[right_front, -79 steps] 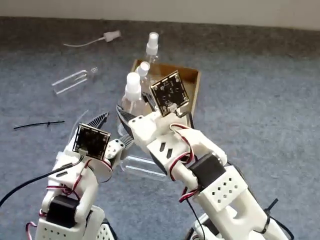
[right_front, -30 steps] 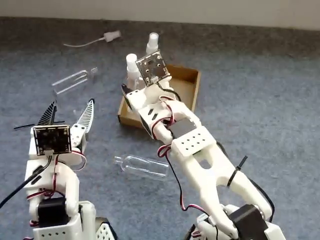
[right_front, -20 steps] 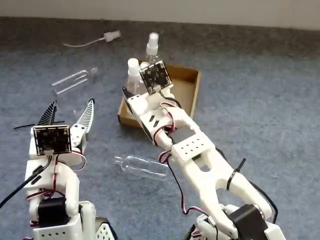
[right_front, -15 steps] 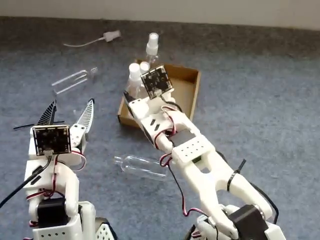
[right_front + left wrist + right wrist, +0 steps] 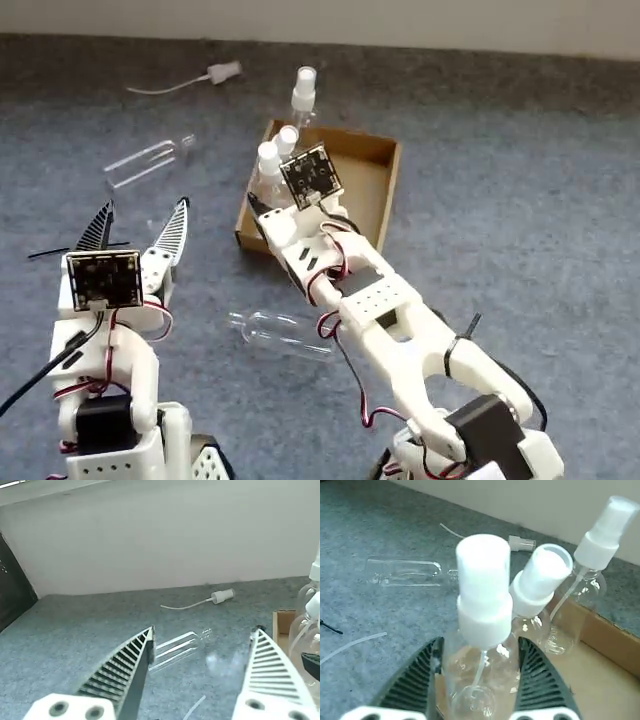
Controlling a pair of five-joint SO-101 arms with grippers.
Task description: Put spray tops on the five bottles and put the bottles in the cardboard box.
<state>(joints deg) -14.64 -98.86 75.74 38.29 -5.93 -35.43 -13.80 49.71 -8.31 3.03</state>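
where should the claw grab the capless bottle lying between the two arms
Grip the capless bottle around the middle of its round body, coming straight down from above. It lies flat on the carpet, so only its top and sides are free; close the claw across its width, not along its length. The open left claw is the free one.

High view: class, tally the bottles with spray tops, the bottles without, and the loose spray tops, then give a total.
Bottles with spray tops: 3 (gripped bottle, neighbour bottle, far standing bottle)
Bottles without tops: 2 (far lying bottle, near lying bottle)
Loose spray top: 1
Total: 6
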